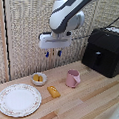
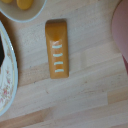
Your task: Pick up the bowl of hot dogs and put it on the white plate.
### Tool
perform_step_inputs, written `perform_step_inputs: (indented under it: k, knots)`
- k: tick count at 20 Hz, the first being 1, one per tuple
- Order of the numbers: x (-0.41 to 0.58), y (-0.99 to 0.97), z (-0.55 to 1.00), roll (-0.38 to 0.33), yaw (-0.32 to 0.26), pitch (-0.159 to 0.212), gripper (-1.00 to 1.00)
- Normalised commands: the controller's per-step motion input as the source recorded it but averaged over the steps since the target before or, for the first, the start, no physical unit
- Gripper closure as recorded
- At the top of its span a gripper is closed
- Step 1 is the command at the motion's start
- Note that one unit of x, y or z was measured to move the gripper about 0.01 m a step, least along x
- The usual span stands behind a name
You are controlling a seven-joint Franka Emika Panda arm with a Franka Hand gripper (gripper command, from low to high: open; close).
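Hot dog bowl (image 1: 39,79): one; white plate (image 1: 19,100): one.

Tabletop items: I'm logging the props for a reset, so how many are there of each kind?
White plate: 1
White bowl with hot dogs: 1
Pink mug: 1
Orange-yellow bread-like piece: 1
Black appliance: 1
Total: 5
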Motion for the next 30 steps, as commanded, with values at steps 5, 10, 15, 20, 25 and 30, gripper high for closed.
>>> perform_step_inputs:
  k: [5,10,15,20,25,30]
  knots:
    - [0.107,0.12,-0.34,-0.077,-0.031,0.085,-1.0]
    - [0.206,0.09,-0.38,-0.065,-0.006,0.039,-1.0]
    - [0.212,0.11,-0.36,-0.079,0.0,0.034,-1.0]
    - [0.203,0.13,-0.35,-0.09,0.0,0.028,-1.0]
    - [0.169,0.11,-0.34,-0.089,0.0,0.036,-1.0]
    - [0.199,0.08,-0.32,-0.081,0.01,0.052,1.0]
